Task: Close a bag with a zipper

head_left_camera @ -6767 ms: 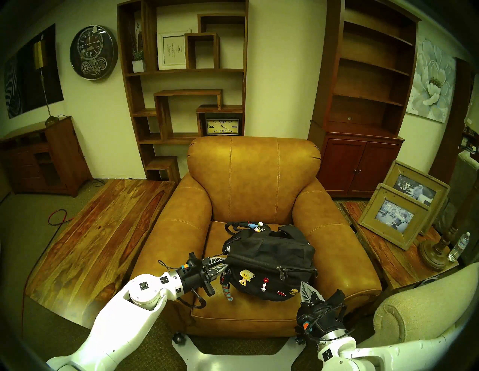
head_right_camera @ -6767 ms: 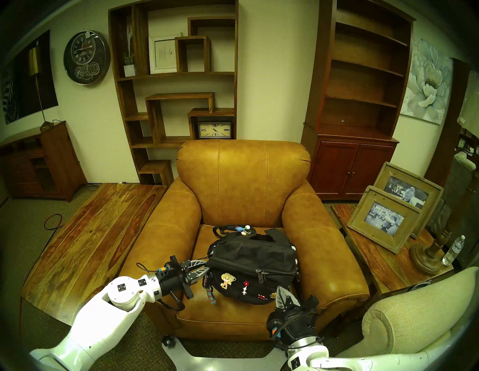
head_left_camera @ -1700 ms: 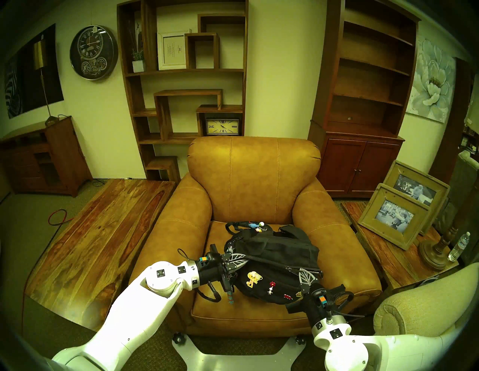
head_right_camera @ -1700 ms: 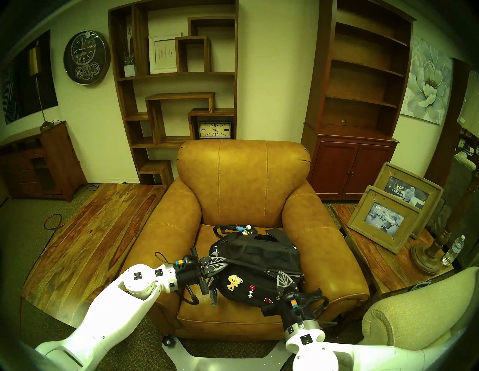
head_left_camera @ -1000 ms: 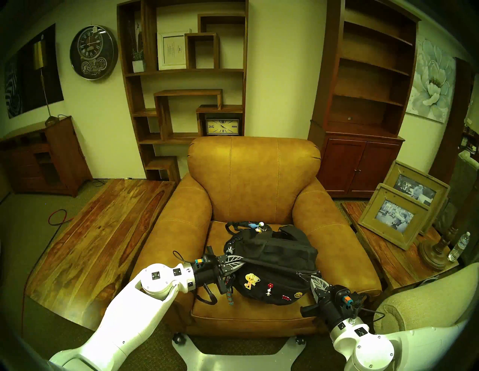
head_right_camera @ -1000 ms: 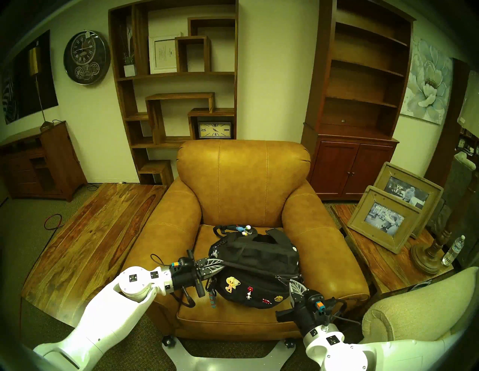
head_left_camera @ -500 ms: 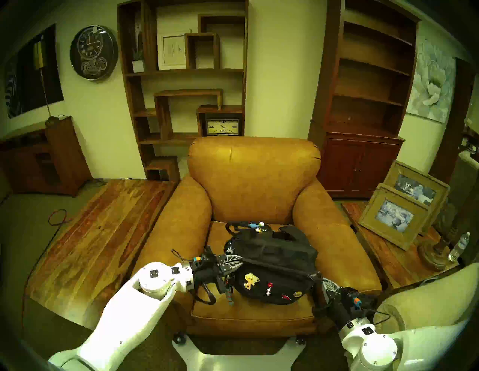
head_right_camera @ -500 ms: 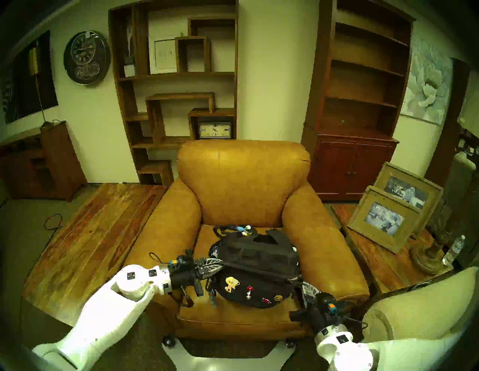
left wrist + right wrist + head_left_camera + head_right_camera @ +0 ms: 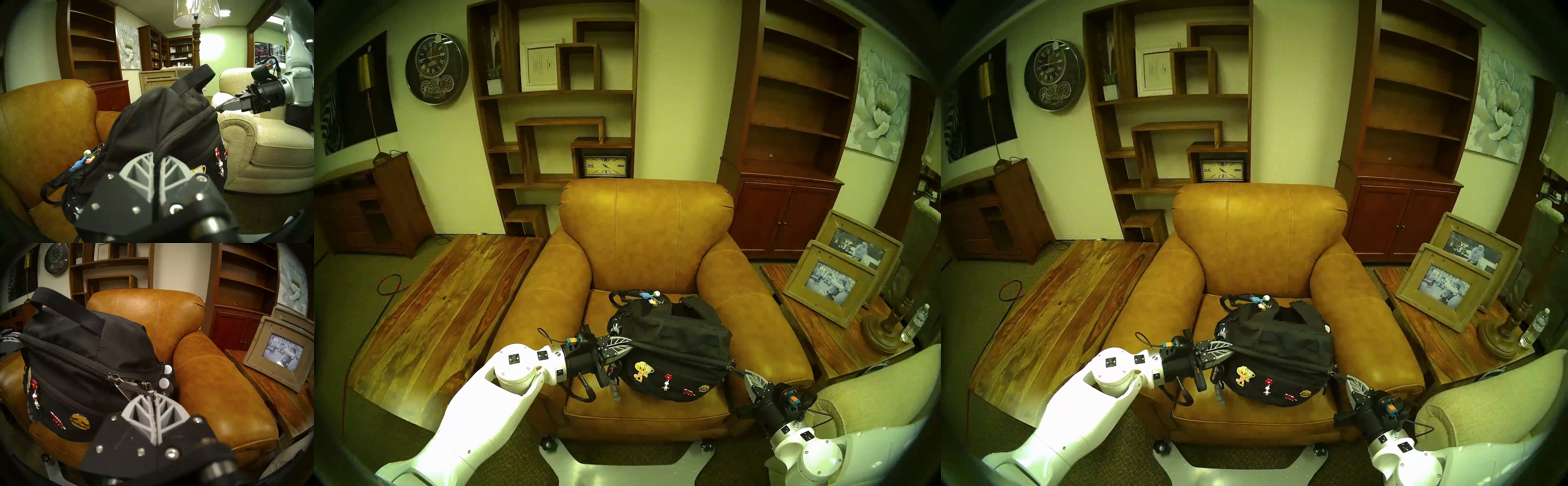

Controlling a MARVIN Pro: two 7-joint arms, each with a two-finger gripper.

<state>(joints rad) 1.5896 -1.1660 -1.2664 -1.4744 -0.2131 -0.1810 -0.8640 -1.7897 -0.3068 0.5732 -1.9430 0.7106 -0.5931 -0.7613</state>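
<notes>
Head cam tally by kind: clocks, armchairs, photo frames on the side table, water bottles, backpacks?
clocks: 2
armchairs: 2
photo frames: 2
water bottle: 1
backpack: 1
total: 8

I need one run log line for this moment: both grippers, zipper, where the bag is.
left gripper: shut on bag | right gripper: shut on zipper pull strap | zipper: nearly closed | bag on armchair
</notes>
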